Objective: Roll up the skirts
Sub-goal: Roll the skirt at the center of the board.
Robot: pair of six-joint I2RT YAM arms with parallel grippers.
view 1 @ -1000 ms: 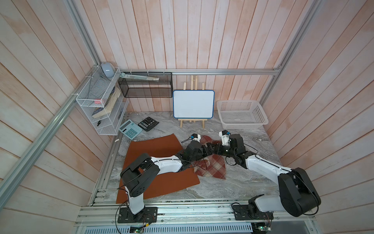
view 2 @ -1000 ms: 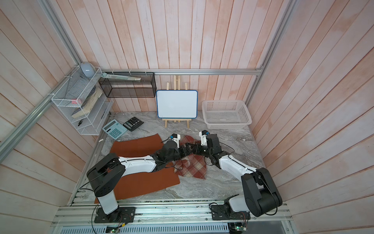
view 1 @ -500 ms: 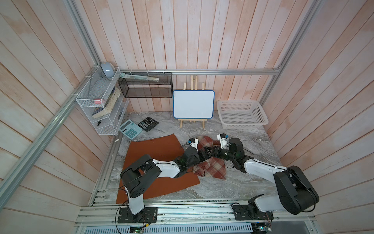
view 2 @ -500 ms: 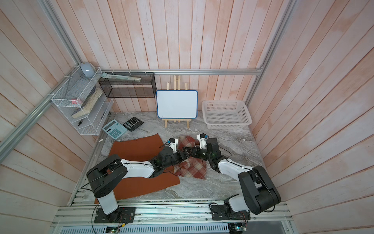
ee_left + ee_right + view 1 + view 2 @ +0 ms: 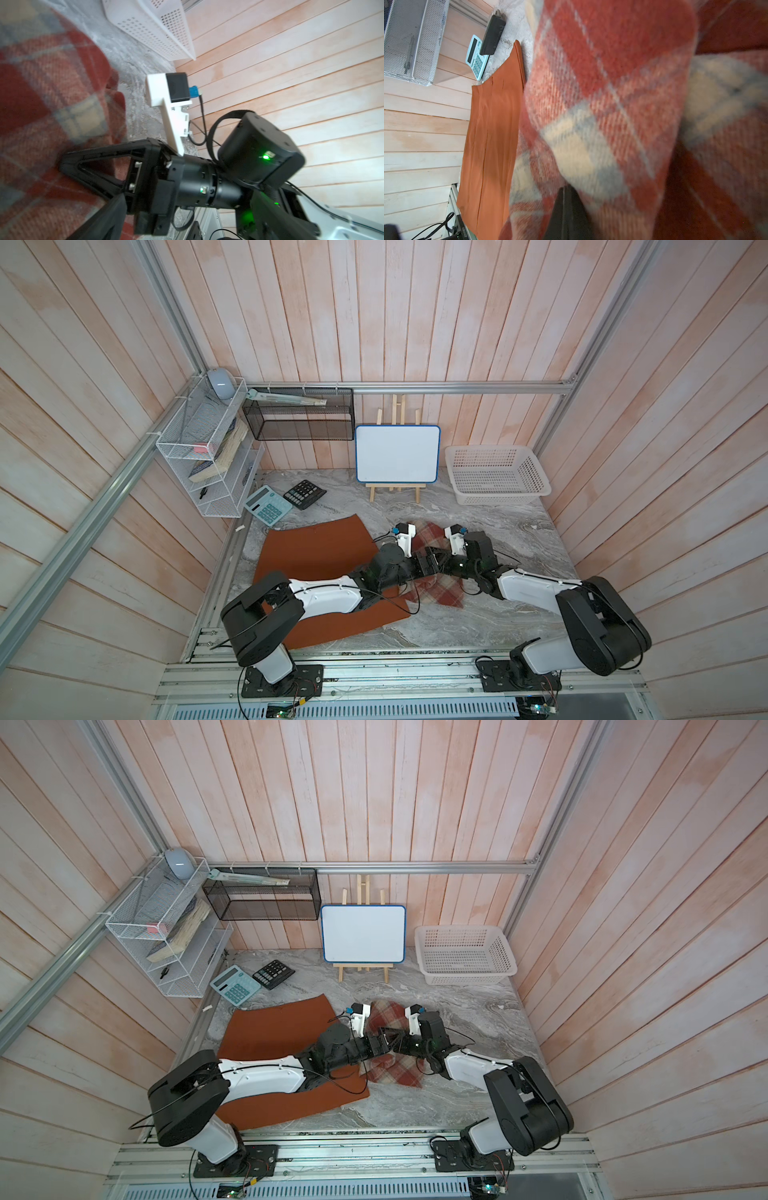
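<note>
1. While two skirts lie on the table (image 5: 478, 626), the orange skirt (image 5: 316, 556) flat beside the bunched plaid skirt (image 5: 440, 593), two calculators (image 5: 268, 504) sit behind.
2. Left gripper (image 5: 430, 565) gapes, right gripper (image 5: 445, 566) is clenched at the plaid; both have edged baseward.

soft even light, faint shadows; wrist views blur the close plaid skirt (image 5: 591, 104).

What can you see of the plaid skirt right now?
The plaid skirt is woolly cloth checked red, cream and tan. It lies on the marble table, to the right of the orange skirt. It is rumpled, with a fold raised near its middle, and not yet rolled. The right gripper is shut and seems to pinch that fold. The left gripper hovers open over the cloth.
</note>
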